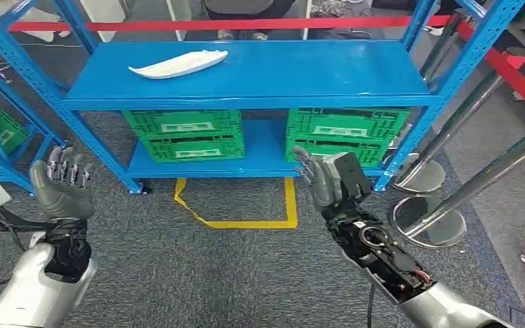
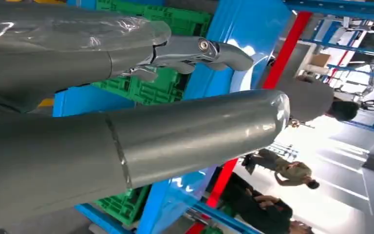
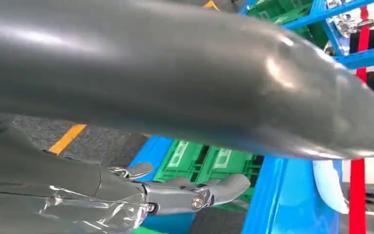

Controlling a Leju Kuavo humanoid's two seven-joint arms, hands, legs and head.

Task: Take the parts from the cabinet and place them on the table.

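A long white curved part (image 1: 178, 64) lies on the top shelf of the blue cabinet (image 1: 260, 99), left of the shelf's middle; the right wrist view catches its white edge (image 3: 328, 187). My left hand (image 1: 63, 181) is raised low at the left, in front of the cabinet's left post, fingers spread and empty. Its thumb and a finger (image 2: 209, 51) show close up in the left wrist view. My right hand (image 1: 328, 179) is raised in front of the lower shelf, fingers apart, holding nothing. Both hands are well below and short of the white part.
Green crates (image 1: 184, 134) (image 1: 345, 131) sit on the lower shelf. Yellow floor tape (image 1: 246, 222) marks the carpet before the cabinet. Steel stanchions with round bases (image 1: 427, 219) and red barrier tape (image 1: 519, 75) stand at the right. People (image 2: 282, 170) are beyond the cabinet.
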